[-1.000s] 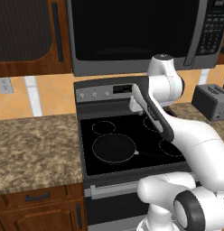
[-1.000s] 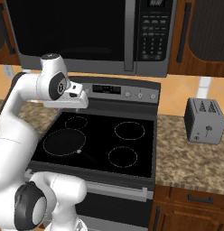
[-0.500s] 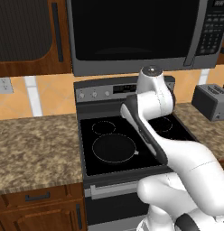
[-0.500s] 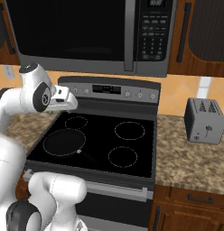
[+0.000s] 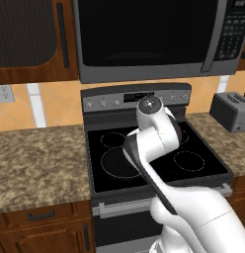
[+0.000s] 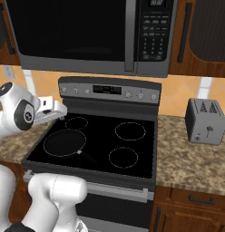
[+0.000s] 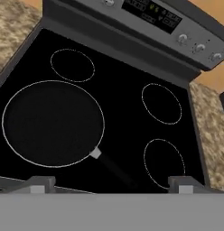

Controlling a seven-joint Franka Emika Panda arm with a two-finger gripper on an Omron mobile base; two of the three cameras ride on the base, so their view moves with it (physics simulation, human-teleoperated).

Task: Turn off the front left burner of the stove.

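The two grey fingers (image 7: 41, 184), spread wide and empty, hover before the black glass stove (image 7: 123, 113), whose small, rigid silver knobs (image 7: 182, 39) ahead need a firm pinch-and-twist.

A: Left base view sits behind the arm, left of it, facing forward and down at the stove (image 5: 144, 143), with the microwave (image 5: 149, 37) above and the toaster (image 5: 232, 111) at right.

B: Right base view mirrors it from the other side (same stove, microwave, toaster). The hand view looks steeply down, close over the cooktop, sharing the front left burner (image 7: 53, 123) and control panel (image 7: 154, 13).
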